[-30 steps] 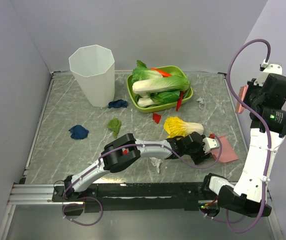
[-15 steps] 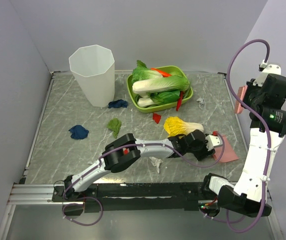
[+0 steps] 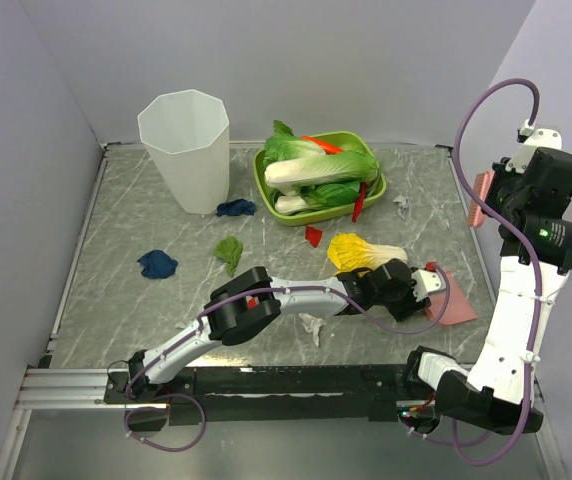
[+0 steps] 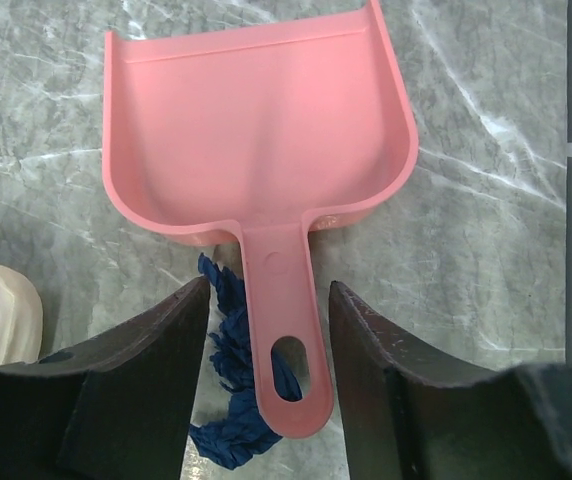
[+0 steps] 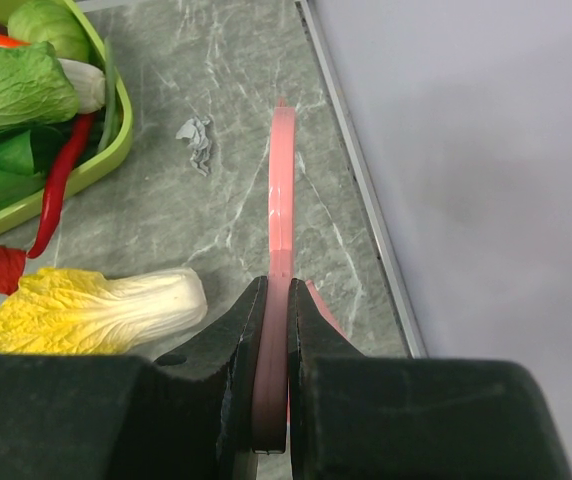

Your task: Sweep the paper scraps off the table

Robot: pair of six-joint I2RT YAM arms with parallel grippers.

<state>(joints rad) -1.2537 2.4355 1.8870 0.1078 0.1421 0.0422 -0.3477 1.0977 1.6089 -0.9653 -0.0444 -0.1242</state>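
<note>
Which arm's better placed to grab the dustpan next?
Left. The left fingers stand open either side of the dustpan handle. The right fingers are shut on a thin pink tool, held up off the table.

**Bin, tray and toy vegetables**

A tall white faceted bin stands at the back left. Right of it, a green oval tray holds toy leafy greens, with a red chilli drooping over its rim. A yellow-and-white toy cabbage lies just in front.
</note>
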